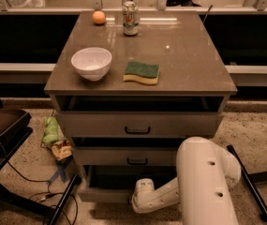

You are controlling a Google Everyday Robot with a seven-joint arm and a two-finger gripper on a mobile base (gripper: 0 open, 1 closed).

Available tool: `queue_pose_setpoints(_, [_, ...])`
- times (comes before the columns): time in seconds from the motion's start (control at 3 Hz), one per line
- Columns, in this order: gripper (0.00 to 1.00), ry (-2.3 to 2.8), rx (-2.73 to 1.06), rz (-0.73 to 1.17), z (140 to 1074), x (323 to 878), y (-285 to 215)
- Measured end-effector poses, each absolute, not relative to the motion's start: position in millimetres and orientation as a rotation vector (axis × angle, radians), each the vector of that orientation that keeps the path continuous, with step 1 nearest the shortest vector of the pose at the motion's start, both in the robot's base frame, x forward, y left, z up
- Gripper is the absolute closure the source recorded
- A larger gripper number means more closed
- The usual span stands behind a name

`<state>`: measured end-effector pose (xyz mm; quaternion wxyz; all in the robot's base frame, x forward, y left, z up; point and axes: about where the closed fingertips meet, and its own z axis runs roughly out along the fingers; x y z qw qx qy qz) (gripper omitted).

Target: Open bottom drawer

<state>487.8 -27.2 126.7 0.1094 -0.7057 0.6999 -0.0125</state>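
Observation:
The cabinet has three grey-beige drawers. The bottom drawer (100,193) is the lowest one and stands pulled out, with a dark hollow showing above its front. Its handle is hidden behind my arm. My gripper (143,194) sits at the end of the white arm, low down against the middle of the bottom drawer's front edge. The middle drawer (123,157) and the top drawer (137,124) each show a small black bar handle and stand slightly out.
On the cabinet top are a white bowl (91,63), a green and yellow sponge (142,72), a can (130,18) and an orange ball (99,17). Snack bags (55,137) and cables lie on the floor at left beside a dark chair (2,125). A black bar (248,182) lies at right.

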Motion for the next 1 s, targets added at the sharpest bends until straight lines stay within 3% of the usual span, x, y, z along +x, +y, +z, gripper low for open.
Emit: queue_pose_setpoints(1.0, [1.00, 2.092, -2.037, 0.000, 130.3, 453.4, -36.6])
